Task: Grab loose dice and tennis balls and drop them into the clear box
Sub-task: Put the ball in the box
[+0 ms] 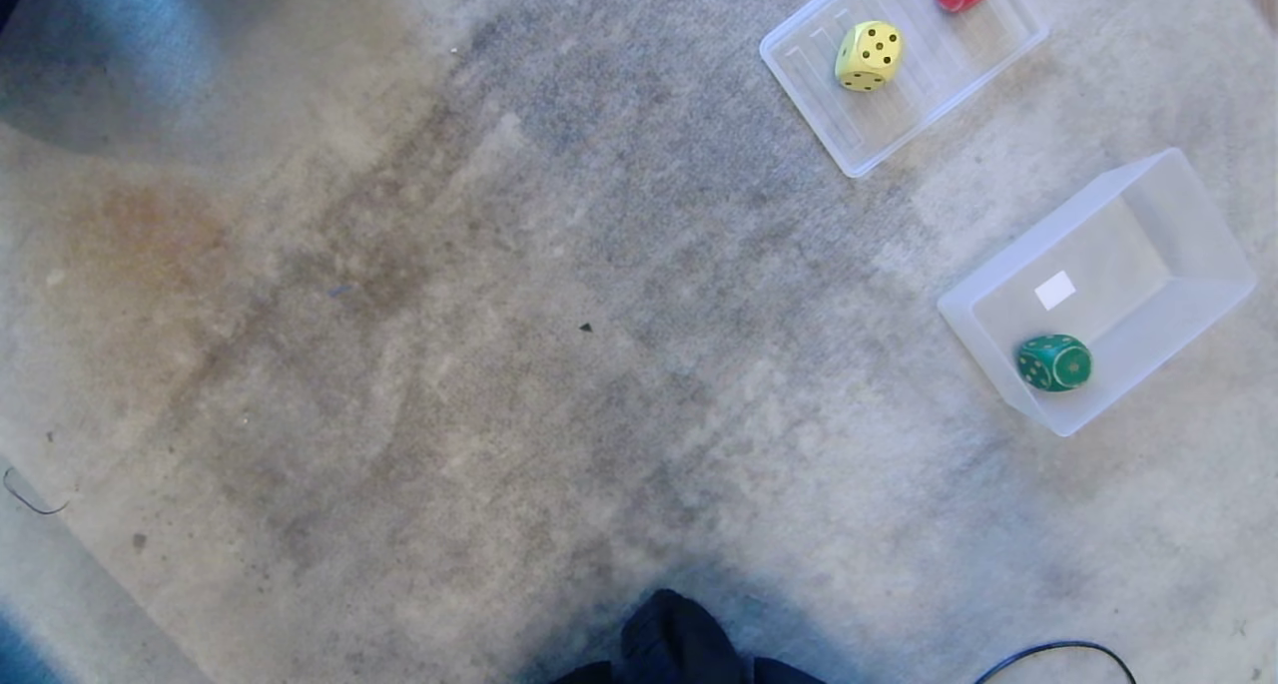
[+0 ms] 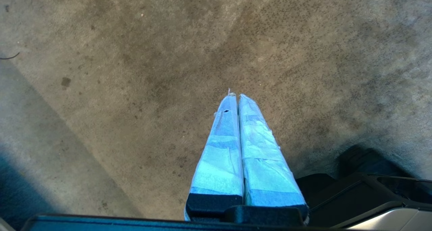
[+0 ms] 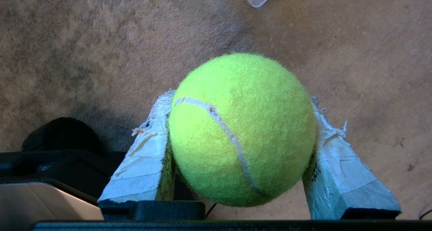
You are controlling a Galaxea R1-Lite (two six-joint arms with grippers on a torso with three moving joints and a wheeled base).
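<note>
Right wrist view: right pincer grips an unmarked tennis ball; left pincer clenched.

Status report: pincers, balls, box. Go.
Right pincer shut on fuzzy yellow-green tennis ball. Left pincer shut, empty. Deep clear plastic box holds green die.

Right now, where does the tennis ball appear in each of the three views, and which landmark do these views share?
Head view: not in it; neither arm shows here.
Left wrist view: not in it; only the shut left gripper shows.
Right wrist view: in the middle of the picture, the tennis ball is clamped between the fingers of the right gripper.
Shared landmark: the stained carpet under everything.
</note>
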